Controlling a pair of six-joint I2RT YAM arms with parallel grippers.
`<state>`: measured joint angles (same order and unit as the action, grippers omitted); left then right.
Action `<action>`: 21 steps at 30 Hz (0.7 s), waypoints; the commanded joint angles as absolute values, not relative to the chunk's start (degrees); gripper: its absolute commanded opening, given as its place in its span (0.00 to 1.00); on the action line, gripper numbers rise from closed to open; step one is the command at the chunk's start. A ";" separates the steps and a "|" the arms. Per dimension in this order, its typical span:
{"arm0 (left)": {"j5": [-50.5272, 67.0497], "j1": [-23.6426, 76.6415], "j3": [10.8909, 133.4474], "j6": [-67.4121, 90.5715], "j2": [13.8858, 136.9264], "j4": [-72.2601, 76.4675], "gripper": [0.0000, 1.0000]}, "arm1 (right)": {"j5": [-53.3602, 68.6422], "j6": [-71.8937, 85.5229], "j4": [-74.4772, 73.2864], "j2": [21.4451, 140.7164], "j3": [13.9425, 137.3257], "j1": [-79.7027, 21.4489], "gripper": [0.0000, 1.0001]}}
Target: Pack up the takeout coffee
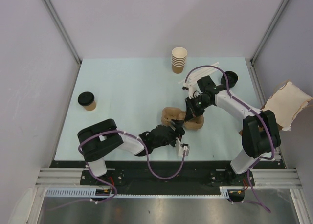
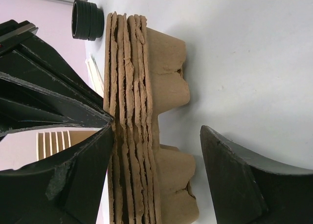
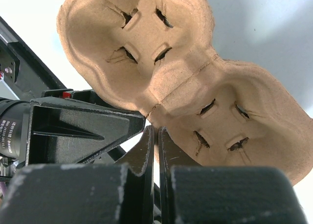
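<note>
from above, the takeout coffee [image 1: 88,100] is seen upright near the table's [image 1: 127,82] left edge, well apart from both arms. a stack of lidless cups [image 1: 179,59] is set at the far edge, and black lids [image 1: 230,78] toward the far right corner. the pulp trays [image 1: 183,119] lie at mid-table, met by the left gripper [image 1: 177,136] and the right gripper [image 1: 188,112].

in the left wrist view, the pulp trays [image 2: 142,126] are shown edge-on between the fingers of the left gripper [image 2: 156,131], whose jaws are held wide apart with nothing clamped. the right gripper [image 2: 100,120] is seen at the uppermost rim.

in the right wrist view, the right gripper [image 3: 156,145] is shown with jaws pressed together, tips at the waist of the top tray [image 3: 195,72]; whether its rim is pinched cannot be told. small white print on a black housing [image 3: 14,128] at the left cannot be read.
</note>
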<state>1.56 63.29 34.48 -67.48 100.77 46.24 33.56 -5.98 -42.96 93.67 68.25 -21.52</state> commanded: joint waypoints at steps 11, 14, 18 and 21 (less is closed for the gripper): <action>0.61 62.05 37.09 -65.31 102.92 45.88 0.74 | 37.26 -5.27 -43.15 91.23 68.12 -21.71 0.00; 0.79 61.79 37.00 -64.95 103.01 43.78 0.70 | 38.05 -5.10 -43.07 90.97 68.03 -21.71 0.00; 2.02 61.61 36.21 -64.69 102.40 41.93 0.65 | 38.76 -5.01 -43.15 90.70 68.12 -21.71 0.00; 2.37 61.52 36.04 -64.51 102.13 40.08 0.60 | 39.20 -4.92 -43.07 90.62 68.12 -21.36 0.00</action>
<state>1.61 62.37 35.83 -66.96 102.02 46.06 33.74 -6.00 -42.35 93.62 67.96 -21.28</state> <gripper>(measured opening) 0.621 0.021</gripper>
